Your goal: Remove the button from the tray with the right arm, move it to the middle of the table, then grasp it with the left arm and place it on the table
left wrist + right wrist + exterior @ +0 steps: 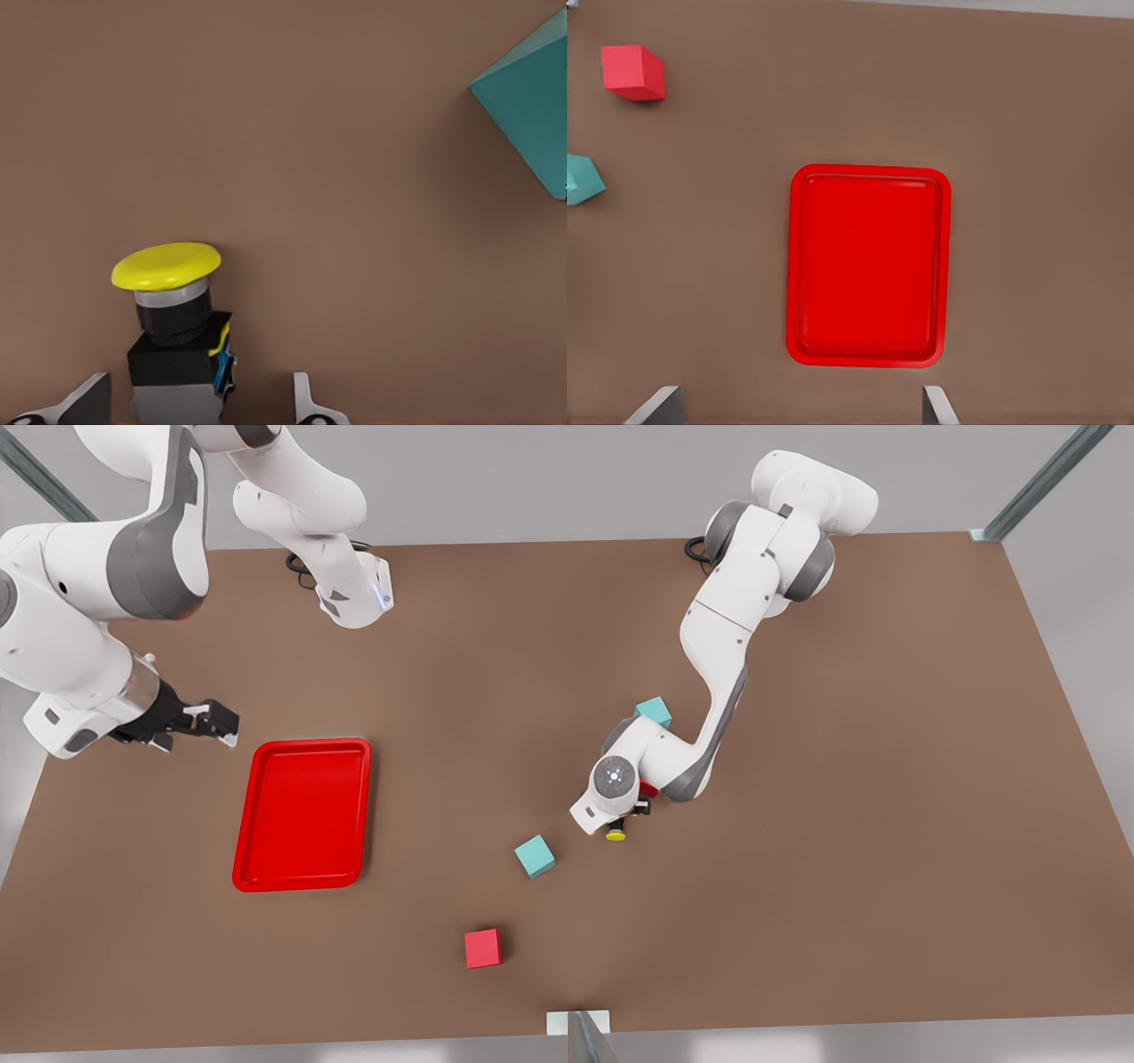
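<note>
The left gripper (617, 825) sits mid-frame with jaws open around the button (175, 332), a teal cube (535, 856) nearby; the right gripper (211, 722) – jaws open – hovers beside the tray (301, 877).

The yellow-capped button (615, 834) lies tilted near the table's (886, 824) middle, between the left gripper's (199, 398) open fingers. The red tray (252, 841) sits far left.

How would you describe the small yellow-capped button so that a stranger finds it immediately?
Start at the large brown table, then find the white arm near its middle. Between the left gripper jaws sits the tiny push-button; its round yellow cap distinguishes it from nearby teal cubes.
</note>
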You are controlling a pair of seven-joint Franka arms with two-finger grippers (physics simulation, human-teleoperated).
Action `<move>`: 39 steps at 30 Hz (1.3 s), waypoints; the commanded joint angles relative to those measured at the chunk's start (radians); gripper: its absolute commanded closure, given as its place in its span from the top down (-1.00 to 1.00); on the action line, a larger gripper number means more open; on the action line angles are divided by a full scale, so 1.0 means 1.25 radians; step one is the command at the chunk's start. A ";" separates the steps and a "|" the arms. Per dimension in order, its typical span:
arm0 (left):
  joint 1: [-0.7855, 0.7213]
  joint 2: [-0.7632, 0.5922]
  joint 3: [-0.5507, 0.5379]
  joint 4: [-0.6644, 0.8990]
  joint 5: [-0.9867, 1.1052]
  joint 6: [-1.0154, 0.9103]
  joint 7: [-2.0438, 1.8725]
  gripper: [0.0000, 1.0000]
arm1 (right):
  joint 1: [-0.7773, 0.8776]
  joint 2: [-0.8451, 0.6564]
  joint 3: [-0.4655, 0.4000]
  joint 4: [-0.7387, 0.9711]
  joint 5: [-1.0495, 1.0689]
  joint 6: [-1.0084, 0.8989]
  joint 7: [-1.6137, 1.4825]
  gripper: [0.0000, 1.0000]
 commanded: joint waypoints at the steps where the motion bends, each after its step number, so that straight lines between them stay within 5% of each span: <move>1: -0.001 0.000 0.000 0.000 0.000 0.010 0.001 1.00 | 0.000 0.000 0.012 0.002 -0.001 -0.009 -0.011 1.00; 16: -0.003 0.002 0.000 0.008 0.004 0.011 0.005 0.99 | -0.015 0.011 0.005 0.034 0.035 -0.009 -0.003 1.00; 18: -0.003 0.002 0.000 0.008 0.004 0.011 0.003 0.76 | -0.016 0.010 0.006 0.034 0.036 -0.010 -0.003 1.00; 23: -0.003 0.001 0.000 0.008 0.004 0.010 -0.002 -0.25 | -0.018 0.010 0.005 0.033 0.036 -0.014 -0.004 1.00; 29: 0.002 -0.010 0.000 0.010 -0.001 -0.002 -0.004 -0.54 | -0.025 0.012 0.002 0.033 0.035 -0.014 -0.007 1.00; 39: -0.033 -0.042 0.006 0.051 0.009 -0.096 -0.269 -0.54 | -0.032 0.018 0.002 0.034 0.035 -0.020 -0.008 1.00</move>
